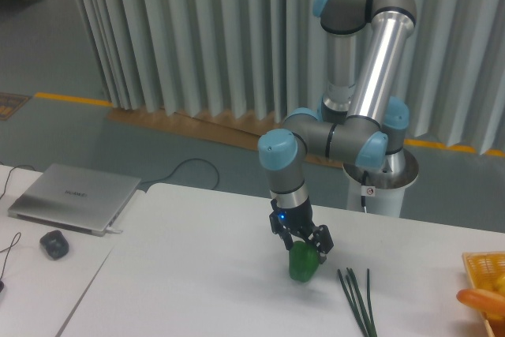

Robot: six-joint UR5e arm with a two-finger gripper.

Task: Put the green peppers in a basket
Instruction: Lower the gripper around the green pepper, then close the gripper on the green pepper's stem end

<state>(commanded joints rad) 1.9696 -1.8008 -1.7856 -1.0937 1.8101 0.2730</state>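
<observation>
A glossy dark-green pepper stands on the white table, a little right of centre. My gripper points down directly over it. Its black fingers are spread open on either side of the pepper's top, and I cannot tell whether they touch it. The yellow-orange lattice basket shows only partly at the right edge, well to the right of the pepper.
Thin green scallion stalks lie just right of the pepper. An orange item and yellow ones sit in the basket. A silver laptop and a dark mouse rest on the adjoining table at left. The arm's pedestal stands behind.
</observation>
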